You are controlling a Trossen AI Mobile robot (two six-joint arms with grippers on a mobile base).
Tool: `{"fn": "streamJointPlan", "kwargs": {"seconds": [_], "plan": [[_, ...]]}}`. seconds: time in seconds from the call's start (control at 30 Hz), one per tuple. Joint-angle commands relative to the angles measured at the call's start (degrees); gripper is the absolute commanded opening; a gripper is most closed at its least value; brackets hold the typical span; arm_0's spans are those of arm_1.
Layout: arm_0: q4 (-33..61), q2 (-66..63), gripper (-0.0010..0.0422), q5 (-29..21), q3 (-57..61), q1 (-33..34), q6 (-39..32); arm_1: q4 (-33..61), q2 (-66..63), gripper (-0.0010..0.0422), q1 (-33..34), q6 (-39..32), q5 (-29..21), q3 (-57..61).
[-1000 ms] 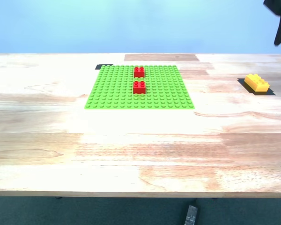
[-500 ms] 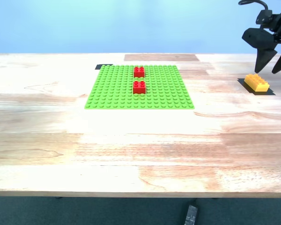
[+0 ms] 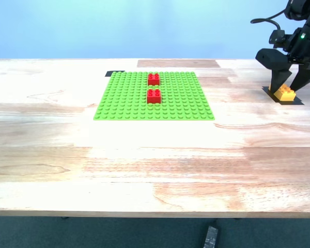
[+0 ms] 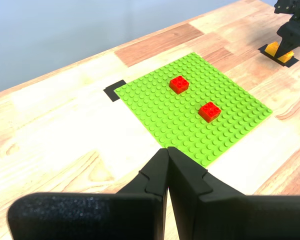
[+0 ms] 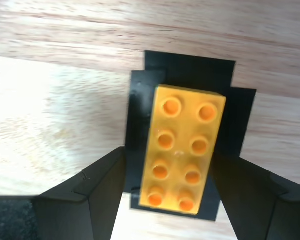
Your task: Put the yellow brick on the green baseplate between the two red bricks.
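Green baseplate [image 3: 154, 96] carries two red bricks [image 3: 153, 87]. One yellow brick [image 5: 184, 148] on black tape — my second gripper [image 5: 167, 175] spread around it, contact unclear. My first gripper [image 4: 167, 150] closed, empty.

Yellow brick [image 5: 184, 155] flat (studs up); two red bricks [image 3: 153, 95] on green baseplate [image 3: 124, 101].

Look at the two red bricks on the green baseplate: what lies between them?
Nothing stands between the two red bricks; only bare studs of the green baseplate show there, in the exterior view and the first wrist view. The yellow brick is off on the table.
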State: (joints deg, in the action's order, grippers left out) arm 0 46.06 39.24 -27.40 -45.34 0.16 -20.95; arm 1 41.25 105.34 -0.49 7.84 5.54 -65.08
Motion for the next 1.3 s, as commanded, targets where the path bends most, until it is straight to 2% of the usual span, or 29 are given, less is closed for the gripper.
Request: {"fn": "streamJointPlan", "kwargs": {"seconds": [0.03, 0.13, 0.23, 0.5, 0.67, 0.8, 0.9, 1.07, 1.3], "plan": [[0.3, 0.0, 0.0000, 0.0, 0.0, 0.0, 0.0, -0.3, 0.8, 0.0226, -0.2, -0.4, -0.1, -0.5], [0.1, 0.0, 0.0000, 0.0, 0.0, 0.0, 0.0, -0.8, 1.2, 0.0208, -0.2, -0.8, -1.2, -0.4], [0.2, -0.1, 0.0000, 0.0, 0.0, 0.0, 0.0, -1.8, 0.5, 0.0168, -0.2, -0.5, -1.7, -0.1], [0.3, -0.2, 0.0000, 0.0, 0.0, 0.0, 0.0, -2.7, -0.2, -0.0002, -0.2, 0.0, -1.2, 0.0], [0.3, -0.3, 0.0000, 0.0, 0.0, 0.0, 0.0, -2.3, -0.4, 0.0026, -0.2, 0.4, -0.7, -0.1], [0.3, -0.4, 0.0000, 0.0, 0.0, 0.0, 0.0, -0.9, -2.8, 0.0029, -0.6, 2.4, 3.8, -1.4], [0.3, -0.5, 0.0000, 0.0, 0.0, 0.0, 0.1, 1.0, -6.1, 0.0029, -2.4, 5.7, 5.2, -3.3], [-0.2, -0.4, 0.0000, 0.0, 0.0, 0.0, 0.1, 4.6, -9.9, 0.0029, -9.2, 13.2, 5.2, -8.0], [-0.1, -0.5, 0.0000, 0.0, 0.0, 0.0, 0.2, 5.9, -8.2, 0.0029, -22.1, 18.9, 5.0, -15.0]]}}
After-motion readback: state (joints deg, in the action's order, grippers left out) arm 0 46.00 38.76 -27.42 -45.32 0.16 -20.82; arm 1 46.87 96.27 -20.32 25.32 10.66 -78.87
